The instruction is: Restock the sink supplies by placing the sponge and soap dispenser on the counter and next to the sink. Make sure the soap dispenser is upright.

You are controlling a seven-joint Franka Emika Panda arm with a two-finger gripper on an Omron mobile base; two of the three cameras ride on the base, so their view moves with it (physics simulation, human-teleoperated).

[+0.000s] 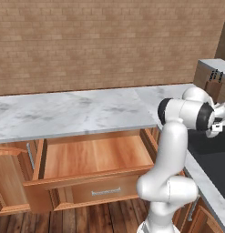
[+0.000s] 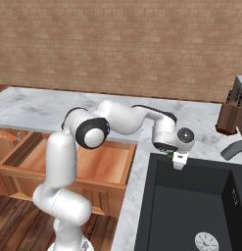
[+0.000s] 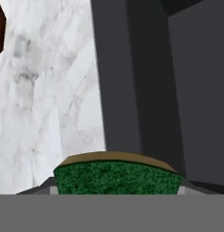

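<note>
Fingers of our gripper (image 2: 177,160) were closed on the sponge (image 3: 118,178), which sat between them at the bottom of the hand view as a green block with a brownish top edge. In the right base view we could make out a sliver of green under the wrist, at the far-left corner of the sink (image 2: 191,206). Beyond the sponge, the hand view looked down on the line where the counter (image 3: 50,99) met the dark basin wall, so we judged that the hand hung right over the sink's rim, partly above marble and partly above the basin.

Farther out, an open drawer (image 1: 93,159) stood pulled from the cabinets below the counter, its wooden floor bare as far as we could see. A knife block (image 2: 229,115) stood on the counter past the sink's far side.

We took the step in hand to be carrying the sponge to its place beside the sink. The next move, in our judgement, called for shifting the hand toward the marble side, away from the basin edge, then lowering until the sponge lay flat on the counter before letting go. A release over the rim risked dropping it into the sink.
</note>
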